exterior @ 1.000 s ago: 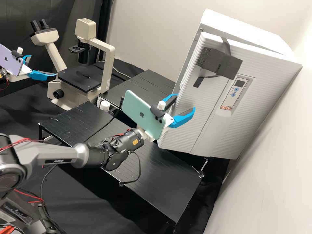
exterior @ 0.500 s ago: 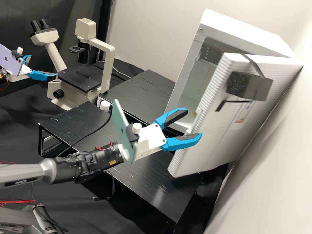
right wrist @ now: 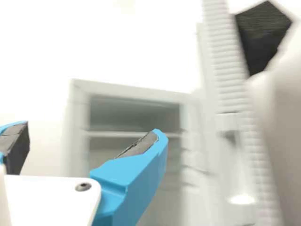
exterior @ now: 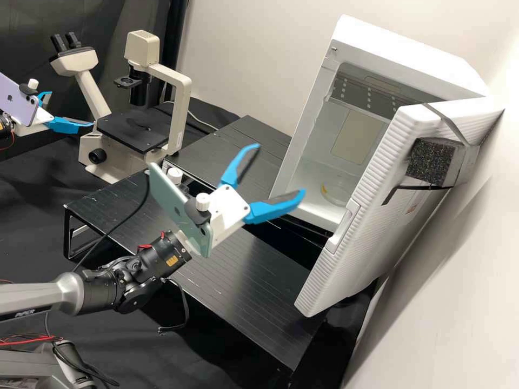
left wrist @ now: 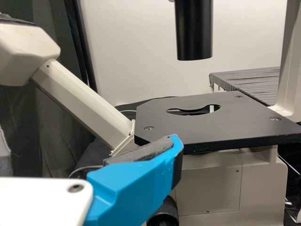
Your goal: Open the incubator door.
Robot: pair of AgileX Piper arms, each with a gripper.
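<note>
High view puts the white right gripper with its two bright blue fingers (exterior: 280, 168) over the black slatted stand (exterior: 232, 292), its fingers spread wide with nothing between them, apart from the ribbed white incubator door (exterior: 359, 259). Behind the fingers, a mint-green phone (exterior: 175, 208) is mounted on that gripper. Beyond them the door stands wide open on the boxy white incubator (exterior: 405, 56), a dark speckled foam block (exterior: 432, 162) fixed to its front; inside the chamber lies a clear round object with a yellow mark (exterior: 335, 192). A second earlier the door is all but closed, with the fingers at its edge; half a second later it is part-way out, with the gripper close beside it. Now it stands wider still, and the gripper has drawn back from it. Farther off, the white left gripper, also blue-fingered (exterior: 71, 108), keeps its place beside the cream-coloured microscope with a black stage (exterior: 175, 86), fingers apart; a lilac phone (exterior: 19, 101) sits on it, unmoved.
</note>
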